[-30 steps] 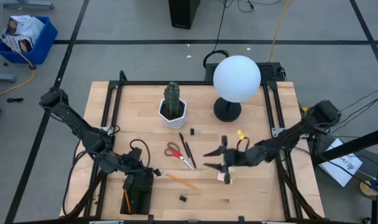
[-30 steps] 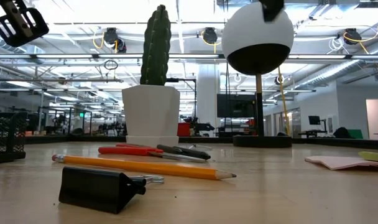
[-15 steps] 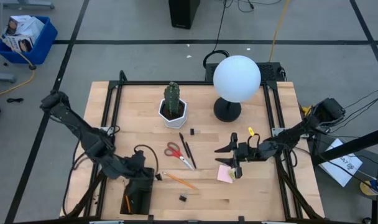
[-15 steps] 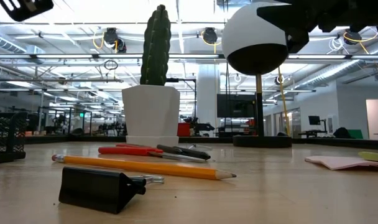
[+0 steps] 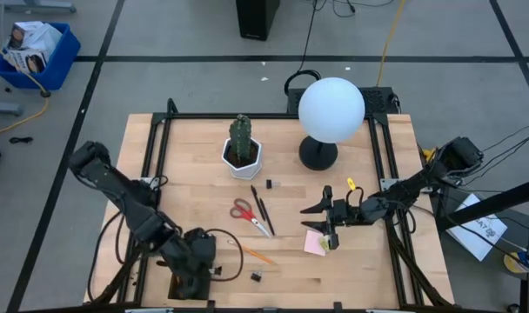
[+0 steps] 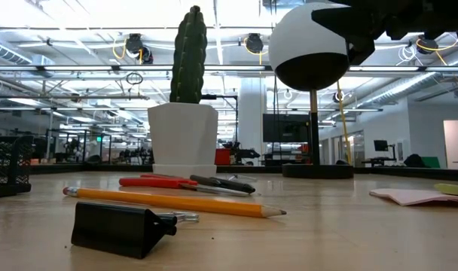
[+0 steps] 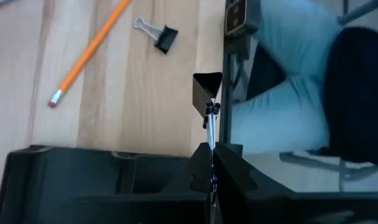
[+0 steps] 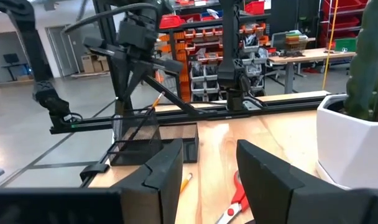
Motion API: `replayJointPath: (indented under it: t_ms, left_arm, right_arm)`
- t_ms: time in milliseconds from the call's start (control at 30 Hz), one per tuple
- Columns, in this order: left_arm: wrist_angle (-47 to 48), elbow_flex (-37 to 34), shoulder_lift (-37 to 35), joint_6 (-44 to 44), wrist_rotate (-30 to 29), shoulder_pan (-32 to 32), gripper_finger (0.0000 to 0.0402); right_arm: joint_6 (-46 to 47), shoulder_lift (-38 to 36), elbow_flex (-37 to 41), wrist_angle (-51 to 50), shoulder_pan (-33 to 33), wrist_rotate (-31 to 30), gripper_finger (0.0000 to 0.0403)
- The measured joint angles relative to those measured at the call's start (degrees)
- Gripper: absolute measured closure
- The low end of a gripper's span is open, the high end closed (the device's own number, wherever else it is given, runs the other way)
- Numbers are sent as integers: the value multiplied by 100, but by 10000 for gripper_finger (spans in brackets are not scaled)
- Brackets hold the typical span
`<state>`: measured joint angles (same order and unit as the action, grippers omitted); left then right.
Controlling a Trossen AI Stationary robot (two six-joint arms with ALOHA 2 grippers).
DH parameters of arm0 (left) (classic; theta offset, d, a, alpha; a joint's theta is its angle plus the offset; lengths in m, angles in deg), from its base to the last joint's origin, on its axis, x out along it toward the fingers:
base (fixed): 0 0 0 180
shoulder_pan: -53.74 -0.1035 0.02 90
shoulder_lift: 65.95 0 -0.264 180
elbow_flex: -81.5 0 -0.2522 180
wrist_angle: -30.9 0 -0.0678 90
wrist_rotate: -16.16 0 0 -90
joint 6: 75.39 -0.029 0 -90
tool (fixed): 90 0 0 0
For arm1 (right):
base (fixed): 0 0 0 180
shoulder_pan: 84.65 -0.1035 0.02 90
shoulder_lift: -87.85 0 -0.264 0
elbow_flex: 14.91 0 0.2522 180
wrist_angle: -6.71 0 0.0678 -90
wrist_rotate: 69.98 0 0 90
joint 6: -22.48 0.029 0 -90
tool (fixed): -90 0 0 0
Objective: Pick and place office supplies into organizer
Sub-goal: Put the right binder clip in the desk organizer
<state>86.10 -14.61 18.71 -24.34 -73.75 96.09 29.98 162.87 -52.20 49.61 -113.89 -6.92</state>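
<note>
The left gripper (image 5: 191, 271) hangs over the organizer (image 5: 184, 280) at the table's near left edge, its jaws pressed together on a small black binder clip (image 7: 207, 87) held by its wire handles; the organizer is a black mesh tray with upright walls, and its compartments are mostly hidden under the arm; just right of it lie the orange pencil (image 5: 254, 255) and a second black clip (image 5: 257, 276) on bare pale wood, apart from each other; toward the middle the red-handled scissors (image 5: 243, 210) and two thin dark pens (image 5: 263, 208) lie side by side in front of the white faceted cactus pot (image 5: 242, 158); farther right the right gripper (image 5: 331, 228) hovers with its fingers spread and empty, well above the pink sticky-note pad (image 5: 314, 243), with open board around it; the round white lamp (image 5: 331, 109) stands behind.
</note>
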Motion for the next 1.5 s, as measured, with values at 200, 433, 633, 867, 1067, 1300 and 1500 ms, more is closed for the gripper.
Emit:
replayJointPath:
  t_ms: [200,433,633,867,1067,1300,1500]
  left_arm:
    - [1032,484,573,434,598,-68,396]
    - [1507,558,929,527,1064,-121,397]
    - [1506,562,1150,445,1411,-247,397]
    - [1504,562,1266,385,1509,-310,390]
    - [1504,562,1260,419,1593,-313,394]
    - [1318,562,1260,592,1796,-313,396]
    - [1199,562,1260,595,1720,-272,382]
  right_arm:
    - [105,0,-2,3,-1,2,261]
    - [100,0,-2,4,1,0,259]
    - [85,0,-2,3,1,0,263]
    - [83,0,-2,2,6,0,262]
    - [83,0,-2,5,6,-2,262]
    - [83,0,-4,4,6,-2,264]
    - [83,2,-4,4,8,-2,265]
